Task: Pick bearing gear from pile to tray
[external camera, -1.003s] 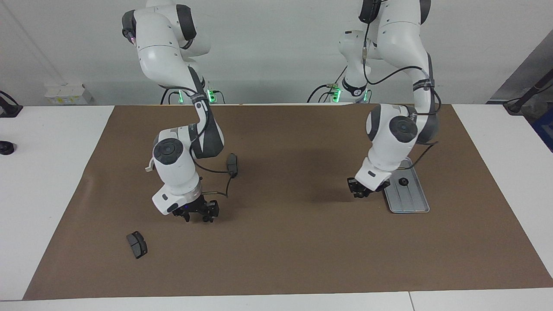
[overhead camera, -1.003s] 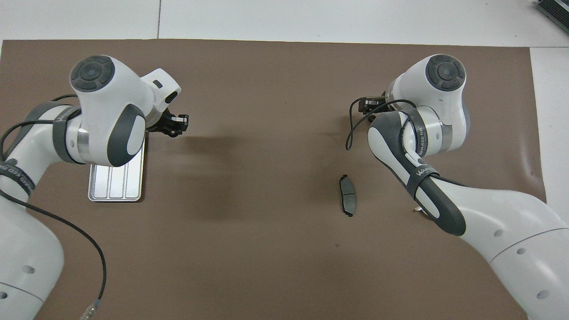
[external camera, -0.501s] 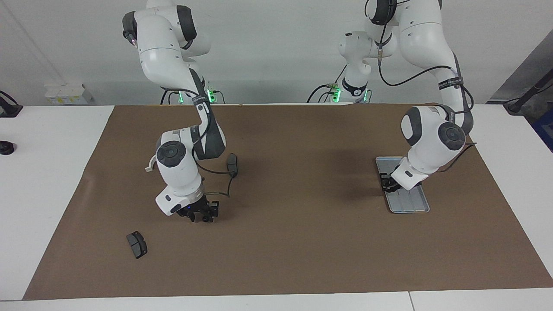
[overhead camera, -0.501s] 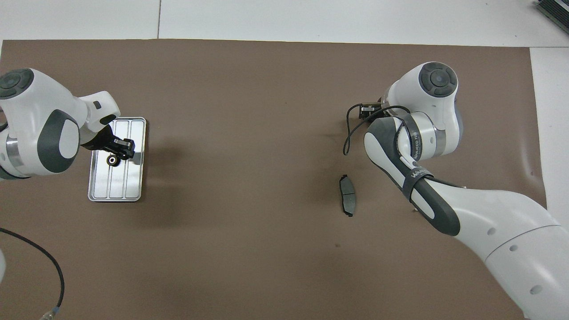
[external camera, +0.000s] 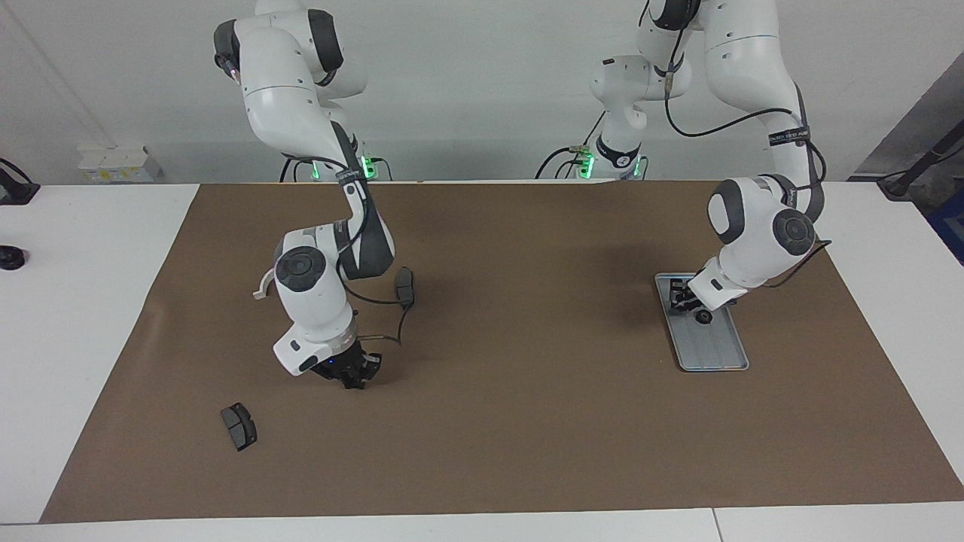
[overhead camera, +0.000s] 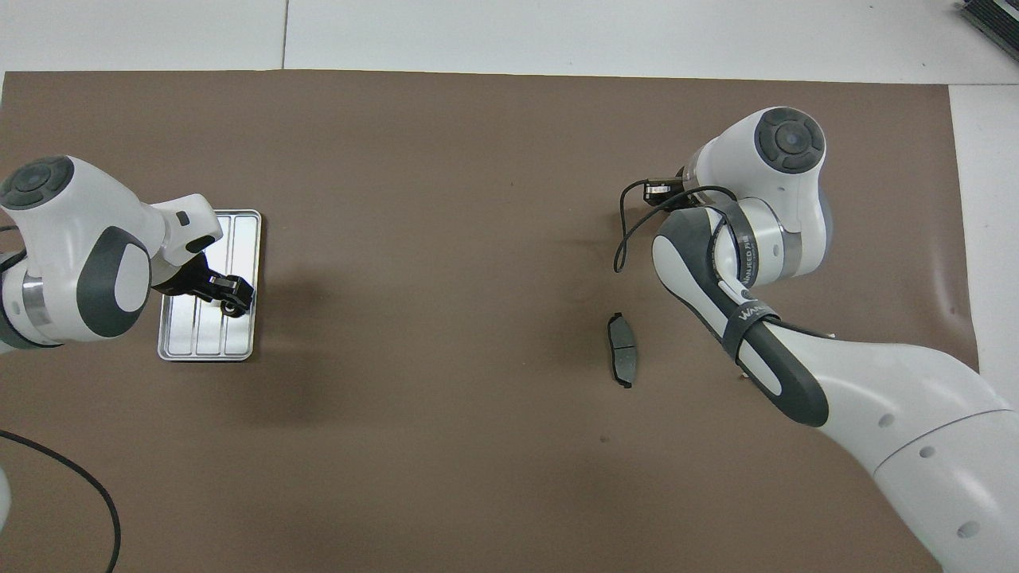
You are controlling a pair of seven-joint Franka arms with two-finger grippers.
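the tray lies on the brown mat toward the left arm's end of the table. two black gears rest in it, on the ribbed floor in the half nearer to the robots. the left gripper hangs low over that same half, just beside the gears. from above it covers the tray's edge. whether it is spread or pressed together i cannot tell, and i cannot tell if it touches either gear.

the right gripper is down at the mat toward the right arm's end, fingertips pressed together. what they pinch, if anything, is hidden. one brake pad lies nearer to the robots than it, and a second brake pad lies farther from them. no other loose gear shows.

judging by this, the step in hand is a drop at the tray and a fresh pick at the pile's end. to do it well, the left gripper should rise straight up, so that it neither drags a gear nor nudges the tray. the right should lift slowly and only a little at first, to prove that a gear is really caught. then it should carry low over the mat and let go close to the tray floor, so the round part cannot roll out.
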